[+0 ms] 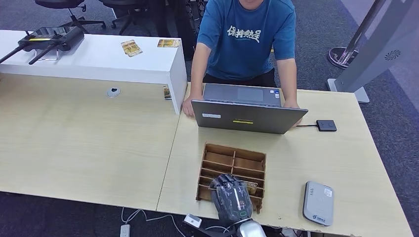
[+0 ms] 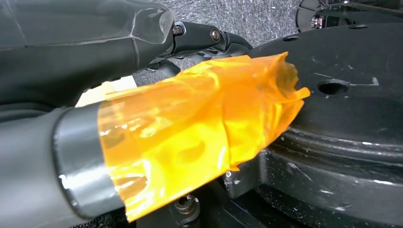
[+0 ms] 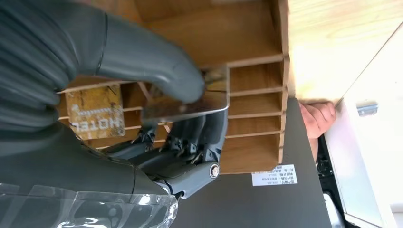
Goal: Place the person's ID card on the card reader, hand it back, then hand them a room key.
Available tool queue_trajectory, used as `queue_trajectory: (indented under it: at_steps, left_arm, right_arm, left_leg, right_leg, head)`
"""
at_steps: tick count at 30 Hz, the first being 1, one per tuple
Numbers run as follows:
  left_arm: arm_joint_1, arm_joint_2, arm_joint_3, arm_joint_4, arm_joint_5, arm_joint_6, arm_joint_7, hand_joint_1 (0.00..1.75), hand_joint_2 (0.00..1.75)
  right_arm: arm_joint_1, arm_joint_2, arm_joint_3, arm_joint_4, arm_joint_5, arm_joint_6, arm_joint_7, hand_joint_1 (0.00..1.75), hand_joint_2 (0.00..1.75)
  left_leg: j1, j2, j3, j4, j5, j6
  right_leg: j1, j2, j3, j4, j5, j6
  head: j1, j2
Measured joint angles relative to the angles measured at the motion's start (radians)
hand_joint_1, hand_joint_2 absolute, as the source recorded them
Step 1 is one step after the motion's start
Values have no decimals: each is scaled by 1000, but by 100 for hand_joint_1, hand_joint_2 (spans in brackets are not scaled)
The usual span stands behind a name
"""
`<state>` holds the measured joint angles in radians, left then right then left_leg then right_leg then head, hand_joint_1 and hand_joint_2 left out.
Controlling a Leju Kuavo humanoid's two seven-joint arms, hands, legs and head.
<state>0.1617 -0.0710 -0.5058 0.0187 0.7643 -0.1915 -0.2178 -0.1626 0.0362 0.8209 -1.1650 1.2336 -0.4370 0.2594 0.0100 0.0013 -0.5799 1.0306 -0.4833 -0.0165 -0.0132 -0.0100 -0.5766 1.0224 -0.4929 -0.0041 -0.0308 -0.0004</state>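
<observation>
**A:** Start with the biggest thing. What does everything sit on?

**B:** A pale wood table [image 1: 89, 143]. On its far left part stands a white raised counter [image 1: 106, 59] with two cards and a black device on top. Behind the table's far edge a person [image 1: 245, 39] in a blue shirt leans in, both hands resting at the sides of a grey laptop [image 1: 247, 114].

**A:** And relative to that laptop?

**B:** The wooden slotted card box [image 1: 232, 168] sits just in front of it, toward the robot. The grey card reader [image 1: 318, 202] lies near the table's front edge, to the right of the box and well apart from the laptop. A small black square device [image 1: 326, 125] on a cable lies just right of the laptop.

**A:** The right hand?

**B:** The right hand [image 1: 231, 197] is over the near end of the box. In the right wrist view its thumb and fingers [image 3: 190, 137] pinch a shiny room key card [image 3: 190, 107] at the slots. Another card printed "HOTEL" [image 3: 95, 111] stands in a slot beside it.

**A:** The left hand?

**B:** The left hand [image 2: 142, 71] has orange film wrapped on its thumb [image 2: 199, 123]; I cannot tell how far its fingers are open.
</observation>
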Motion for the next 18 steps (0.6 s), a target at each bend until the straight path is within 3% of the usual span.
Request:
queue_trajectory:
  at_steps: [13,18]
  left_arm:
    - [0,0,0,0,2,0,0,0,0]
    - [0,0,0,0,2,0,0,0,0]
  right_arm:
    - [1,0,0,-3,-13,-6,-10,151,175]
    - [1,0,0,-5,-18,-13,-16,163,175]
  left_leg:
    - [0,0,0,0,0,0]
    - [0,0,0,0,0,0]
  right_leg:
    - [0,0,0,0,0,0]
    - [0,0,0,0,0,0]
  head:
    - [0,0]
    - [0,0]
